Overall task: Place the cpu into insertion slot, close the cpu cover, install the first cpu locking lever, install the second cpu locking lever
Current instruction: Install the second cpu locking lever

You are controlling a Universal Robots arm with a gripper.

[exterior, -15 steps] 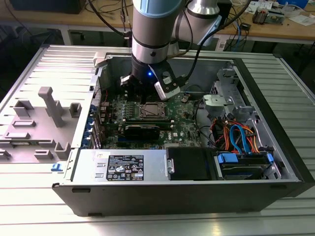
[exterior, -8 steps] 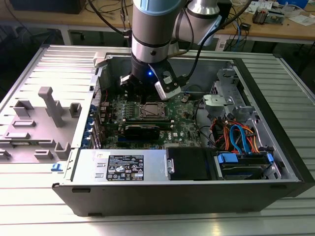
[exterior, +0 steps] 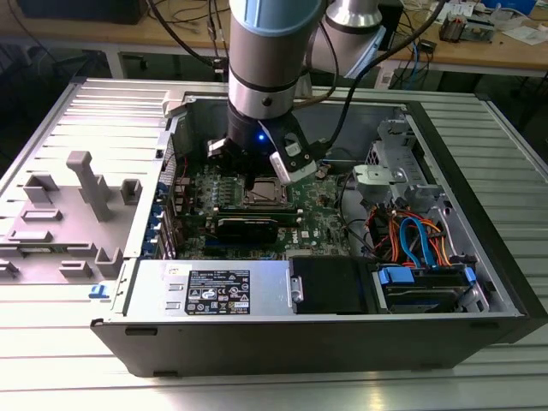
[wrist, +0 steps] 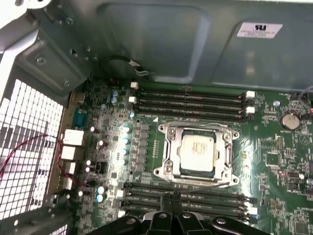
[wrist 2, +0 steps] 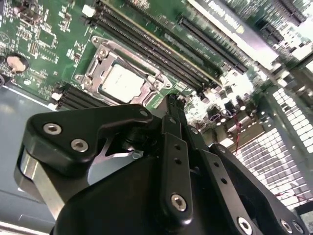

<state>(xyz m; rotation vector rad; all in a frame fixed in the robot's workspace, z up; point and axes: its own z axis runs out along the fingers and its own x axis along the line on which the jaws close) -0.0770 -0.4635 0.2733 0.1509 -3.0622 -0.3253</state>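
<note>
**Chip seated, frame down, claw closed above the board**

The cpu (wrist: 197, 152) lay flat inside the insertion slot (wrist: 168, 169), its silver-grey top showing through the square window of the cpu cover (wrist: 221, 131), which lay down over the socket. In the second wrist view the same chip (wrist 2: 121, 83) sat in its socket (wrist 2: 89, 81) with the metal frame (wrist 2: 149, 73) around it. A thin wire lever (wrist: 208, 185) ran along the socket edge nearest the claw; whether it was hooked could not be told.

The claw (wrist: 171, 203) hung just above the green motherboard (wrist: 279, 161), beside the socket and over the long black memory slots (wrist: 195, 198). Its 2 black fingers (wrist 2: 173, 115) were pressed together with nothing between them, and they touched neither the chip nor the frame.

In the exterior view the arm (exterior: 265, 68) reached straight down into the open computer case (exterior: 257, 295), which rested on a ribbed metal table (exterior: 51, 342). The claw (exterior: 249, 181) stood at the socket (exterior: 264, 193), toward the exterior view's left of it. A grey drive cage (exterior: 385, 171) with orange and blue cables (exterior: 411, 235) filled the case toward the exterior view's right. Grey plastic fixtures (exterior: 81, 193) stood on the table toward the exterior view's left.
</note>
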